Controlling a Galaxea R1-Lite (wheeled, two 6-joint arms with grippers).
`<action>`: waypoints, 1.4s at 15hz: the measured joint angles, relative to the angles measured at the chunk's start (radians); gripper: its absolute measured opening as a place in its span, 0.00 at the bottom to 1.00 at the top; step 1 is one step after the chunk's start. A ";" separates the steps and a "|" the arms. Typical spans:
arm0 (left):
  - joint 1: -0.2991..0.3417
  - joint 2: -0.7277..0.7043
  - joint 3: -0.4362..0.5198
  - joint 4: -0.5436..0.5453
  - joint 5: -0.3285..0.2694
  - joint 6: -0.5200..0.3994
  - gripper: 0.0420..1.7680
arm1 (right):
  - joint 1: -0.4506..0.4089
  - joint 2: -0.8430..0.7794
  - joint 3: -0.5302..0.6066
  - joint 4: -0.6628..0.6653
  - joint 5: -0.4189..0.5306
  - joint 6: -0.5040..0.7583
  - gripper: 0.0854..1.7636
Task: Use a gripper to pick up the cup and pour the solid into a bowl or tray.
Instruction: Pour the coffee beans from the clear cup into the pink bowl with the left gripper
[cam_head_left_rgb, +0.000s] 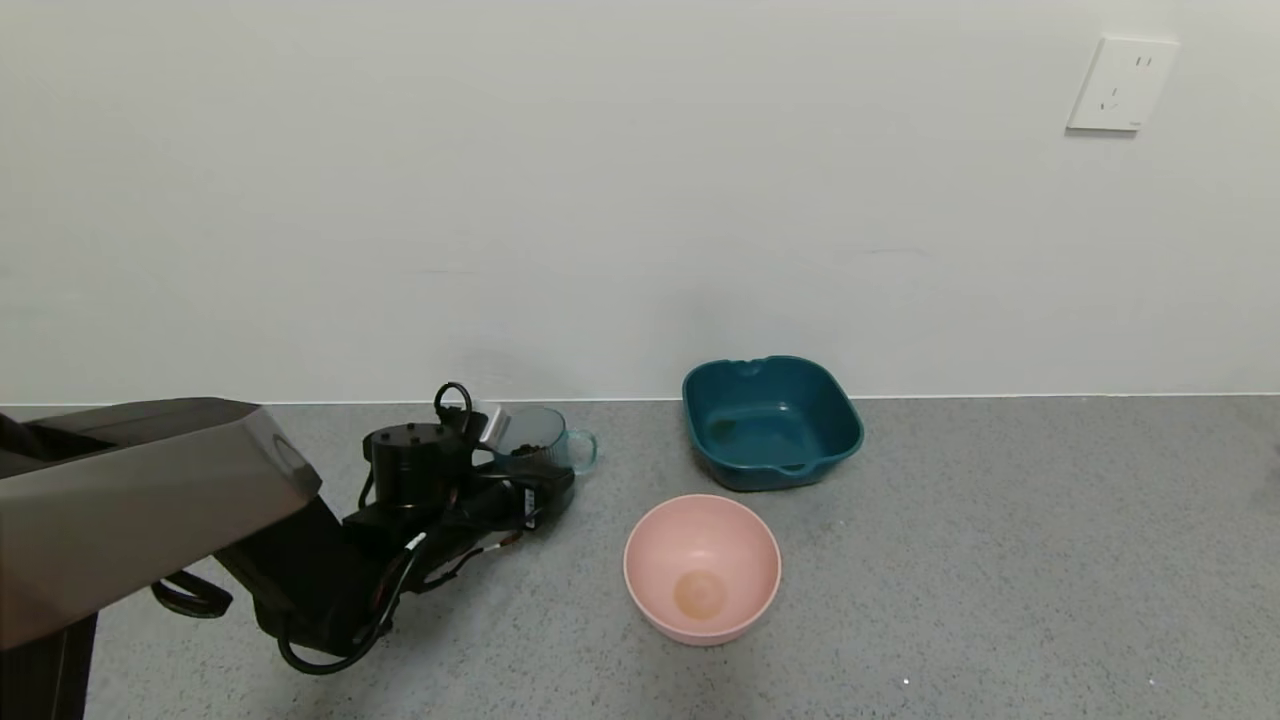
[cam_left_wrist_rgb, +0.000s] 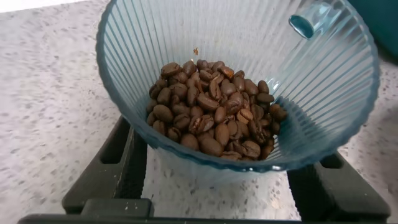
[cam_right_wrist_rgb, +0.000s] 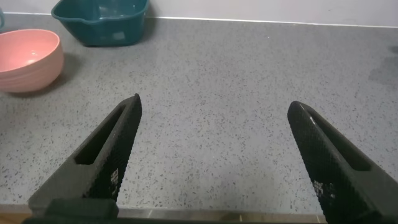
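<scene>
The left gripper (cam_head_left_rgb: 520, 470) is at the blue-green ribbed cup (cam_head_left_rgb: 540, 440). The cup is seen against the grey speckled desk (cam_head_left_rgb: 1000, 560), close to the white wall (cam_head_left_rgb: 600, 200), at about 10 o'clock from the pink bowl (cam_head_left_rgb: 702, 567). In the left wrist view the cup (cam_left_wrist_rgb: 249, 81) fills most of the picture. One black finger (cam_left_wrist_rgb: 118, 168) is on each side of the cup's bottom part, close against it. I cannot tell if the fingers are squeezing it yet. The cup is upright.

Inside the cup is a pile of brown coffee beans (cam_left_wrist_rgb: 214, 112). The cup's small loop handle (cam_head_left_rgb: 583, 449) points toward 3 o'clock, away from the arm.

The pink bowl stands near the cup, and no beans show in it. The dark teal tray (cam_head_left_rgb: 770, 420) is at about 1 o'clock from the bowl, near the wall. The bowl and the tray are a little apart.

The right gripper (cam_right_wrist_rgb: 214, 158) hangs fairly high over a bare part of the desk, well apart from the cup. Its two black fingers (cam_right_wrist_rgb: 106, 155) are spread wide and hold nothing. The pink bowl (cam_right_wrist_rgb: 28, 59) and the teal tray (cam_right_wrist_rgb: 102, 22) show far off in that view.

A white wall socket (cam_head_left_rgb: 1120, 85) is high up on the wall.
</scene>
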 joint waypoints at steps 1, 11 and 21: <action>-0.005 -0.025 0.006 0.023 0.017 0.007 0.72 | 0.000 0.000 0.000 0.000 0.000 0.000 0.97; -0.245 -0.210 0.011 0.102 0.418 0.257 0.72 | 0.000 0.000 0.000 0.000 0.000 0.000 0.97; -0.280 -0.258 0.055 0.078 0.483 0.507 0.72 | 0.000 0.000 0.000 0.000 0.000 0.000 0.97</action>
